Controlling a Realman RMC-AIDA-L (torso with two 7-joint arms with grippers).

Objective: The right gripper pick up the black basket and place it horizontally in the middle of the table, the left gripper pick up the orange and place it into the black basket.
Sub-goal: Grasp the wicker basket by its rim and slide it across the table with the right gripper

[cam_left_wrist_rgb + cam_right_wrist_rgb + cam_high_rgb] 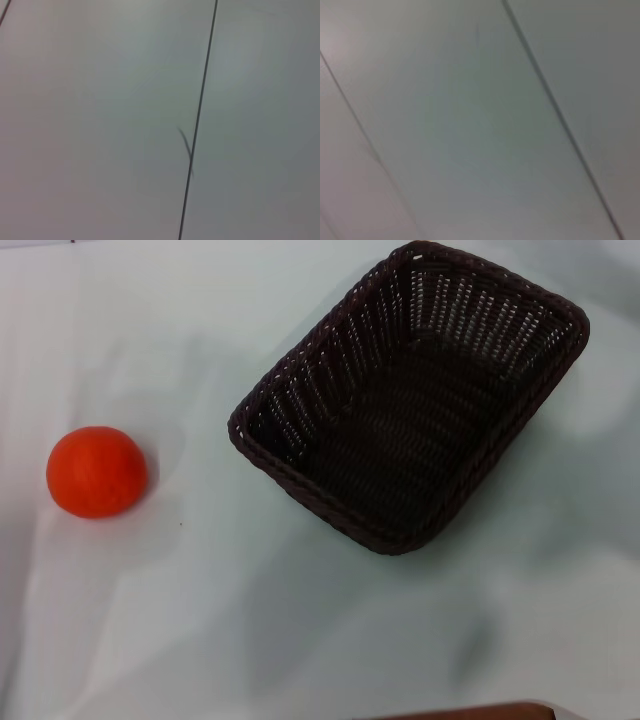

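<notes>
Whether the fingers of either gripper are wide or narrow cannot be told from any of the three views, but both are holding nothing. From the head view only the table (300, 640) is shown, covered by a pale white-bluish cloth with faint wrinkles and soft shadows.

On the robot's right half of that cloth the black basket (420, 400) is set upright with its opening facing up. It is turned diagonally, one rounded corner pointed toward the far edge of the view and the opposite corner toward the near middle. Its woven floor and slanted open-weave sides are exposed, and nothing is seen inside it.

Well apart from it, on the robot's left, the orange (97, 471) is rested directly on the cloth, close to the left edge of the head view. Bare cloth is left between the fruit and the basket.

At the near edge of the head view a thin brown strip (470, 712) is partly shown; what it belongs to cannot be told.

Only plain pale panels crossed by thin dark lines (200, 115) are shown in both wrist views.
</notes>
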